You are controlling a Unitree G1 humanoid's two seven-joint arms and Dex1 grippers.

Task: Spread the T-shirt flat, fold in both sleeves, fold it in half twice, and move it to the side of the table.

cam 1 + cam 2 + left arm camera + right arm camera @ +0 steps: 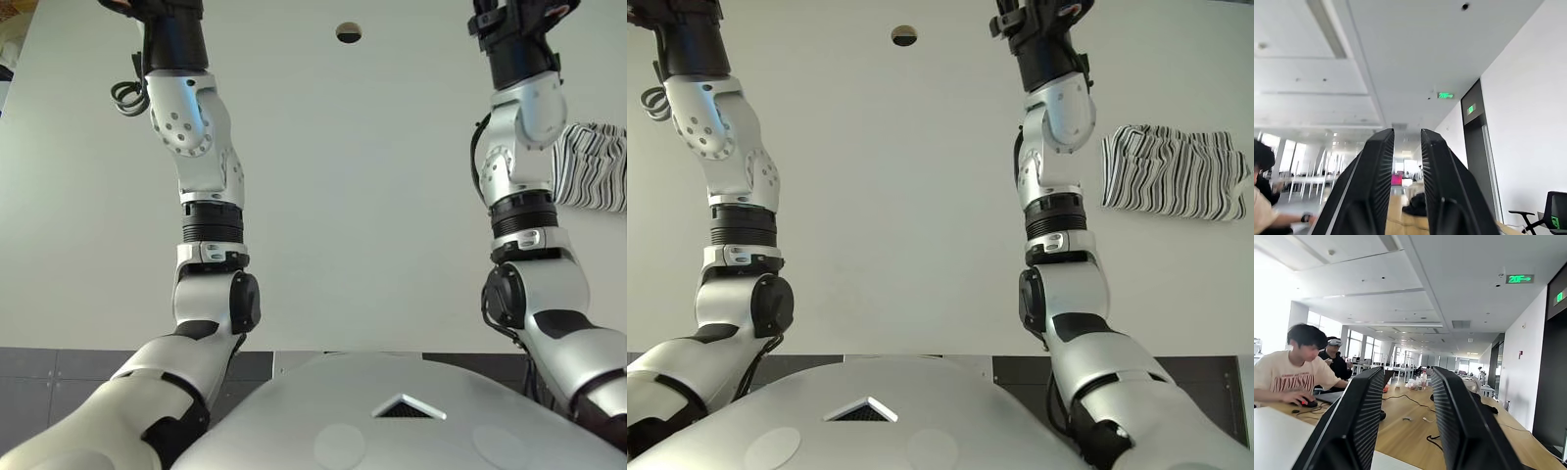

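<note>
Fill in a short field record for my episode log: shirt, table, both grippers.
T-shirt: striped, folded into a compact rectangle, lying at the table's right side
table: white, with a round hole toward its far side
left gripper: open, empty, held up off the table, facing the room
right gripper: open, empty, held up, facing the room
task state: looks finished

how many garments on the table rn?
1. The striped T-shirt lies folded up near the right side of the table. Some of the tabletop is hidden from the head cameras, so another can't be fully ruled out.
</note>
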